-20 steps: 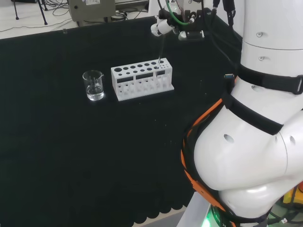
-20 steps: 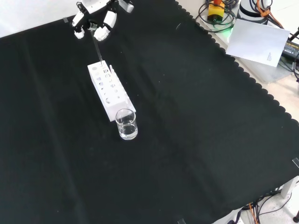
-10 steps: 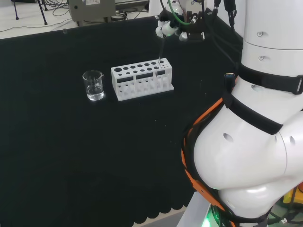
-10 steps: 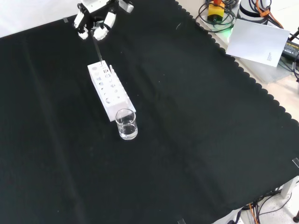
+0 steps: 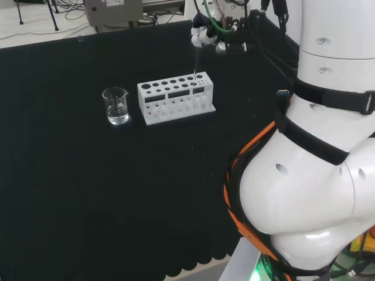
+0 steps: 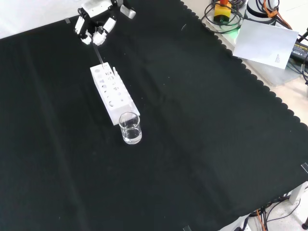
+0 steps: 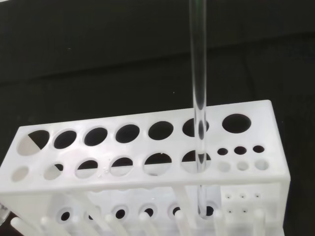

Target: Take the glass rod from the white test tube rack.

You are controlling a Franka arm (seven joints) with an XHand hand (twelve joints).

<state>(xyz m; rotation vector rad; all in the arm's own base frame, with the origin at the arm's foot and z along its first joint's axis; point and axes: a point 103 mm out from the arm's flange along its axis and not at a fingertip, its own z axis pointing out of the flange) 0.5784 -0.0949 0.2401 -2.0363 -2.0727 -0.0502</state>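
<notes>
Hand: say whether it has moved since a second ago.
Yes. In the head view the hand has risen away from the rack, drawing the rod upward.

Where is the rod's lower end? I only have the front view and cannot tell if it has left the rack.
Observer: In the wrist view the glass rod passes down through a top hole of the white rack, its lower end near the bottom plate.
Operator: Which hole?
Observer: A large one in the row nearer the wrist camera, next to the small holes.
Operator: Is the hand gripping it?
Observer: In the head view the hand has fingers curled at the rod's top.
Operator: Anything beside the rack?
Observer: A beaker stands apart from its far end.
</notes>
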